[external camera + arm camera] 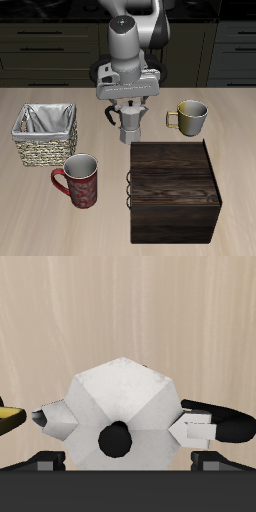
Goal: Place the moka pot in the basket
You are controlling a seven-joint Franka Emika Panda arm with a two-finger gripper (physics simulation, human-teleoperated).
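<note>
We find the moka pot (131,125) standing upright on the worktop (235,140), directly beneath the pincer (130,104), and in the wrist view its faceted lid (122,406) with the black knob (114,439) sits squarely under us. The fingertips (192,461) stand one to each side of the pot's top, apart from the metal as far as we can judge, so we read the pincer as released and not yet gripping; the black handle (218,421) sticks out past one of them. The step in hand looks like the grasp, and to do it well we should lower straight down until the pads reach the upper body, then clench on flat facets, not edges, keeping the handle and spout clear of the pads so the pot does not twist. Beyond the pot, the yellowish mug (190,117) stands close on one side of the pincer, and the dark wooden box (174,192) lies just nearer the worktop's front edge, so we should lift high before travelling. The basket (45,134) waits well off to the pincer's other side, with the red mug (79,180) in front of it.
</note>
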